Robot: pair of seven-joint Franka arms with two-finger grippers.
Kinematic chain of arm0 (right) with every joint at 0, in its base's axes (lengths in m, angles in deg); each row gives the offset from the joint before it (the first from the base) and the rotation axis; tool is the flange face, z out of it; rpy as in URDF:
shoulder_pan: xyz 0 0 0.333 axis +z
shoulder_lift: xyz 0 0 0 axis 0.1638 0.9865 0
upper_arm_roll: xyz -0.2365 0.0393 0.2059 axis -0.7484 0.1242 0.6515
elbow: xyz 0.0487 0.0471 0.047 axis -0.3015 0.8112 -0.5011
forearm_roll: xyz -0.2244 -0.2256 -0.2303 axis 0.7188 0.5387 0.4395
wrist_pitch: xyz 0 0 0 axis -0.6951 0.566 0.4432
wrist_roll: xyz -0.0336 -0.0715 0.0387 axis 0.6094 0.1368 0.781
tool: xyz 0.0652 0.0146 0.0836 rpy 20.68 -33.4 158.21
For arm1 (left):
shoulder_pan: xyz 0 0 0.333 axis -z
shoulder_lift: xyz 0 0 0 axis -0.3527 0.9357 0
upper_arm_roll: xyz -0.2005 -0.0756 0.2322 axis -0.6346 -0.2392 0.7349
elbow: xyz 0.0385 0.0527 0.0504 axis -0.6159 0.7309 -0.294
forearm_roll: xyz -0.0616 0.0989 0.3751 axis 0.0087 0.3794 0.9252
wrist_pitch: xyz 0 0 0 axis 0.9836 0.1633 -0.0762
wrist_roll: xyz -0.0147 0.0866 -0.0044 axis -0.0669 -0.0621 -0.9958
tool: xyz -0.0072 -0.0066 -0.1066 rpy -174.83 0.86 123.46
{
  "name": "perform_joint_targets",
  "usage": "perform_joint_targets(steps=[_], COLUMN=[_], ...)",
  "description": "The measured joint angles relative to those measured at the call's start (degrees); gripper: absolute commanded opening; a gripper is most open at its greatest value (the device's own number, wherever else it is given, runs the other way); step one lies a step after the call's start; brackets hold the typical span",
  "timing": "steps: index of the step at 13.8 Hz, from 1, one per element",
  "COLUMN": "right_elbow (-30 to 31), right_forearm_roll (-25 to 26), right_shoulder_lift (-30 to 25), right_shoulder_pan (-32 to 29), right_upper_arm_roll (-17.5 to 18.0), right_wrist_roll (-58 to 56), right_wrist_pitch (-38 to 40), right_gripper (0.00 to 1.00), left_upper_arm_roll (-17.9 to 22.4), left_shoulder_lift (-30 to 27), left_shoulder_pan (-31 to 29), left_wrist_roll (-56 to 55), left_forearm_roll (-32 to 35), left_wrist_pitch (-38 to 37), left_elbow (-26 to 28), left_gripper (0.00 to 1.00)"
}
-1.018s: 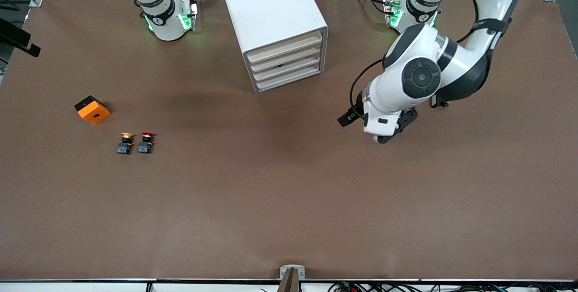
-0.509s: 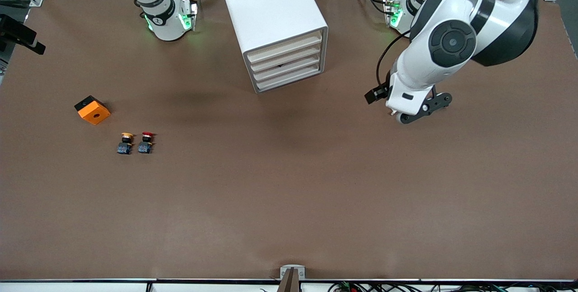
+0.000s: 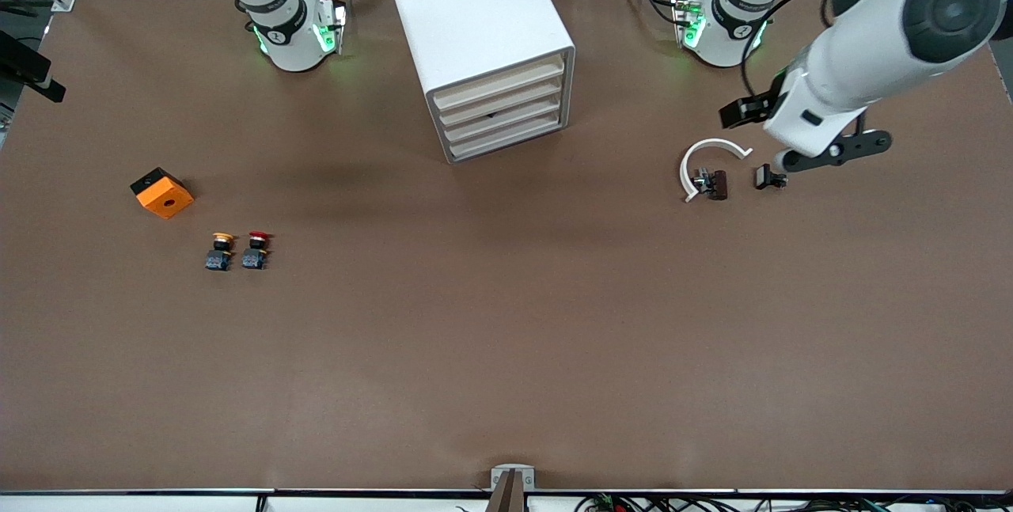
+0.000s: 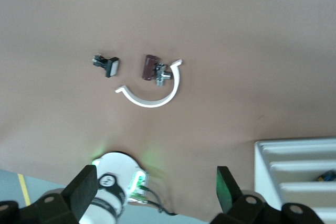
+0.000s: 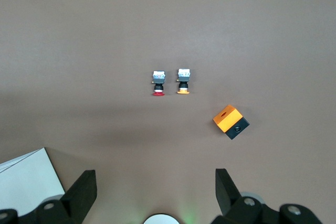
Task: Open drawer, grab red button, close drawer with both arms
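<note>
We judge the button (image 3: pixel 256 251) light, rigid; grip its blocky body. Left pincer (image 4: pixel 157 195) and right pincer (image 5: pixel 156 192) both wide, empty.

The button (image 3: pixel 256 250) (image 5: pixel 158 84), red cap on a yellow collar over a dark blocky body, lies on its side on the bench (image 3: pixel 506 354) toward the right arm's end, all four drawers (image 3: pixel 502 115) shut.

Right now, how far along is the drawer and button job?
Nothing looks done. The drawers of the white cabinet look shut, and the red button sits untouched on the table beside the orange one. Nothing is in hand: the left gripper and right gripper are open and empty. All steps remain.
</note>
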Motion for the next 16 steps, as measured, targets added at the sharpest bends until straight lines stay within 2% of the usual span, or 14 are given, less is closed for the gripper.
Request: perform_joint_targets(steps=[3,7,12,16], right_elbow=[0.1,0.5,4.1,5.1], right_forearm_roll=[0.9,1.5,1.5,1.5], right_shoulder_lift=[0.0,-0.2,-2.9,-3.9], right_shoulder_pan=[0.0,0.1,0.1,0.1], right_upper_arm_roll=[0.4,0.7,0.7,0.7], right_wrist_roll=[-0.5,-0.6,-0.6,-0.6], right_wrist_pitch=[-0.2,-1.9,-4.1,-4.4], right_gripper=[1.0,1.0,1.0,1.0], left_upper_arm_roll=[3.5,5.1,5.5,5.6], left_shoulder_lift=[-4.5,-8.9,-15.1,-18.5], left_shoulder_pan=[-1.1,-4.3,-4.2,-6.5], left_wrist_roll=[8.3,19.8,22.1,25.3], left_forearm_roll=[0.0,0.0,0.0,0.0], left_wrist_pitch=[-0.1,1.5,11.5,14.1], left_elbow=[4.6,10.3,21.2,23.3], left_gripper=[1.0,1.0,1.0,1.0])
